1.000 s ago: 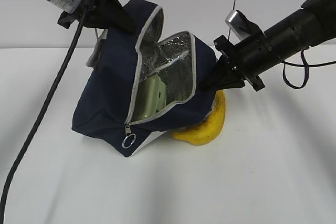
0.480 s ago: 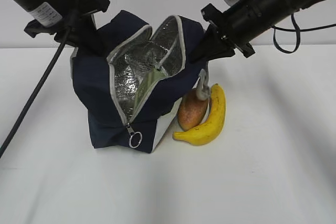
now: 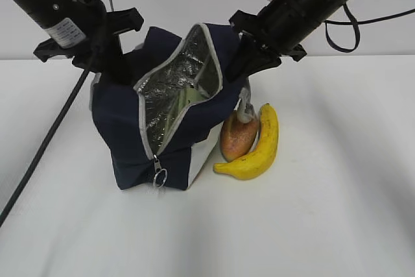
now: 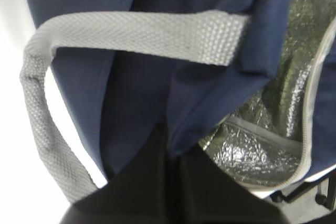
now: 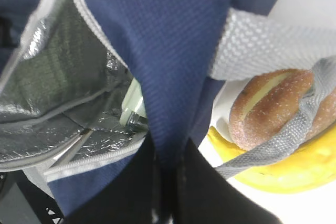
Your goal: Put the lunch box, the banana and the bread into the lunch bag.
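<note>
The navy lunch bag (image 3: 123, 121) stands upright on the table with its zipped top gaping and the silver foil lining (image 3: 172, 89) showing. My left gripper (image 3: 111, 63) is shut on the bag's left top edge (image 4: 170, 142), just below a grey strap (image 4: 136, 35). My right gripper (image 3: 245, 56) is shut on the right top edge (image 5: 168, 153). Inside the bag only a pale green edge of the lunch box (image 5: 131, 103) shows. The bread (image 3: 237, 137) and the banana (image 3: 260, 147) lie side by side on the table against the bag's right side, under a hanging strap (image 5: 273, 140).
The zipper's metal ring pull (image 3: 159, 176) hangs at the bag's front lower corner. A black cable (image 3: 45, 147) trails from the left arm across the left of the white table (image 3: 311, 225). A white wall runs behind.
The bag was tipped over onto the banana; the right gripper has risen and the left come down, and they have swung it upright. The bread and banana are now uncovered beside it.
</note>
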Robot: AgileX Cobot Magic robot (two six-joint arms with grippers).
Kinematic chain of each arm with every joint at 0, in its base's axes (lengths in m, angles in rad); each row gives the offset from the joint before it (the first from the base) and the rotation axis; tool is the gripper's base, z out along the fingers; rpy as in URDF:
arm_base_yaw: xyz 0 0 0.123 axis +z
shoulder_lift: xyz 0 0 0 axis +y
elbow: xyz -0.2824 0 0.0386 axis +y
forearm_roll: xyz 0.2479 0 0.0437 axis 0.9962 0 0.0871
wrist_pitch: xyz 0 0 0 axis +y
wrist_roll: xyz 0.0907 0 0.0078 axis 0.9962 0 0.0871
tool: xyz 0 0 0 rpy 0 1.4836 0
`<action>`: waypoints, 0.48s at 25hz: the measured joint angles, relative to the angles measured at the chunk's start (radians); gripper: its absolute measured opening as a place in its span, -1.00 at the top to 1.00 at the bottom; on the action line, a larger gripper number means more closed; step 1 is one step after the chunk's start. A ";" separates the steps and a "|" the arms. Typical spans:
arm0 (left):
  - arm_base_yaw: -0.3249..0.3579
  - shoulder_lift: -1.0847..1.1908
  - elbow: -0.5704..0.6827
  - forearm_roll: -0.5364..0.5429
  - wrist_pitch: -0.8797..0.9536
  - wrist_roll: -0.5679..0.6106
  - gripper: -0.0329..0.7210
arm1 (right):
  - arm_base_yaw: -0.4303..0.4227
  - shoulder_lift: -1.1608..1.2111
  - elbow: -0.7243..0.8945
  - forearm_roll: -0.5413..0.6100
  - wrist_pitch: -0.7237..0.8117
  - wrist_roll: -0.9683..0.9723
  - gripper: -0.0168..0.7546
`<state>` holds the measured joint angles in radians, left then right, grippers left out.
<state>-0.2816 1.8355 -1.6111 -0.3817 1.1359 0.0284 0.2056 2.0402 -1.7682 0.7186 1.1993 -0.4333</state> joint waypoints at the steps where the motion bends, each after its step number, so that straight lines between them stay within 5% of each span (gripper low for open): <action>1: -0.001 0.000 0.000 0.000 -0.012 -0.004 0.91 | 0.000 0.000 0.000 -0.010 0.000 0.000 0.95; 8: -0.001 0.000 0.000 0.036 -0.037 -0.018 0.91 | 0.000 0.000 0.000 -0.021 0.004 0.002 0.88; 12: -0.001 0.000 0.000 0.084 -0.037 -0.039 0.91 | 0.000 0.000 0.000 -0.021 0.009 0.031 0.52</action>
<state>-0.2827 1.8355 -1.6111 -0.2980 1.0988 -0.0111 0.2056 2.0402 -1.7682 0.6973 1.2079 -0.4019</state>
